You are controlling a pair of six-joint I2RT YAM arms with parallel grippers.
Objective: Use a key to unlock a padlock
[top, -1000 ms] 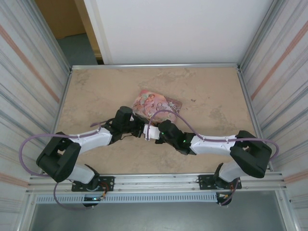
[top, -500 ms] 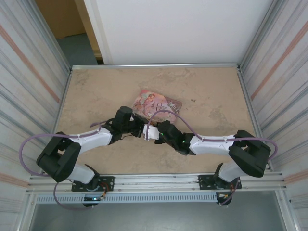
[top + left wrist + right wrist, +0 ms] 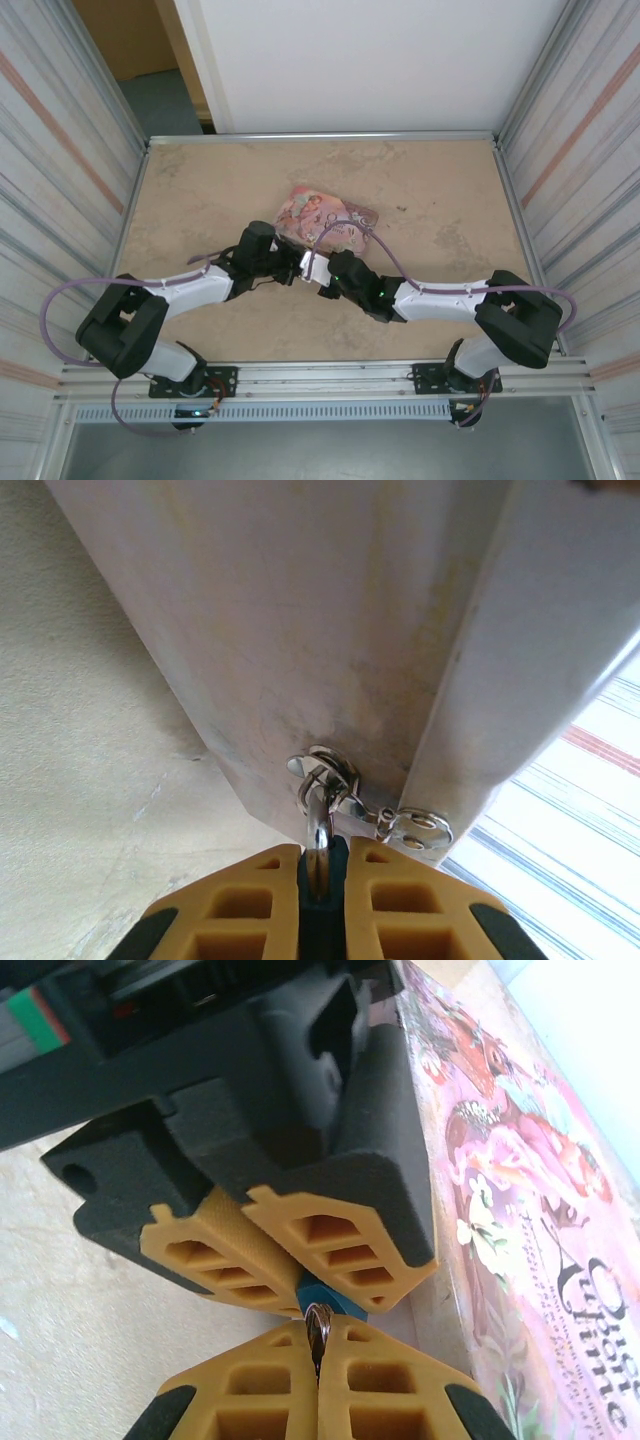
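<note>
Right tool (image 3: 320, 1342) has pinched shut, tip to tip with left tool (image 3: 320, 858).
Left clamps padlock (image 3: 322, 1298); right nips a thin metal bit (image 3: 320, 1324).

Pink tin (image 3: 326, 212) on beige table (image 3: 200, 190)

1. The left gripper's (image 3: 322, 858) two yellow-orange ribbed rubber fingers (image 3: 240, 905) rise from the bottom edge, pressed close on a small dark-teal-bodied padlock (image 3: 334, 910) wedged between them;
2. the padlock's thin silvery metal shackle (image 3: 318, 835) stands past the fingertips, with a small silvery wire ring (image 3: 322, 767) hooked on it;
3. a small flat silvery latch plate with round holes lies just right of the ring, linked to it;
4. behind is a broad, blurred pale grey slab (image 3: 300, 610); a beige mottled tabletop (image 3: 70, 780) is at left; a white striped wall panel (image 3: 575, 850) is at lower right.
</note>
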